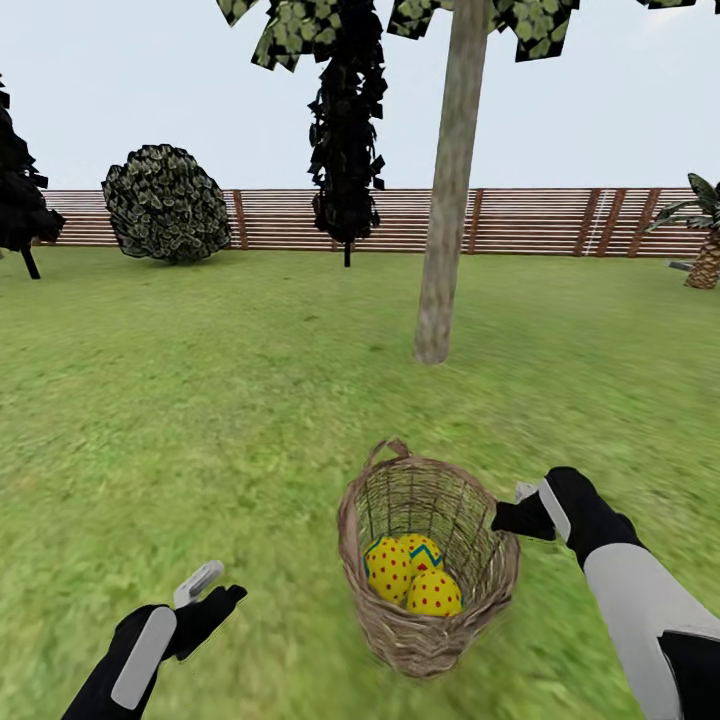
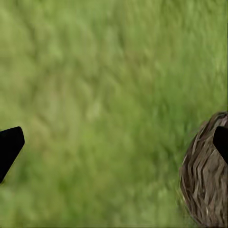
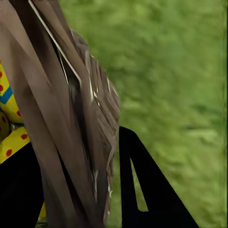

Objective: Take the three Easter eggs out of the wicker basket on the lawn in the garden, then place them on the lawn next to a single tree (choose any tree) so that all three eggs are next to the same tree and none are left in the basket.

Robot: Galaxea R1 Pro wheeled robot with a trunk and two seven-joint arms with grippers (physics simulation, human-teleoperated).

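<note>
The wicker basket (image 1: 428, 560) is held above the lawn (image 1: 200, 400) at about six o'clock from the tree (image 1: 447, 200), well short of its trunk. All three Easter eggs (image 1: 412, 575) lie inside it, bunched together at the bottom. The right end effector (image 1: 520, 515) grips the basket's rim at its three o'clock side, one finger inside and one outside the weave. The left end effector (image 1: 205, 595) hangs released over bare grass at the basket's eight o'clock, touching nothing. A slat fence (image 1: 540, 220) runs behind
</note>
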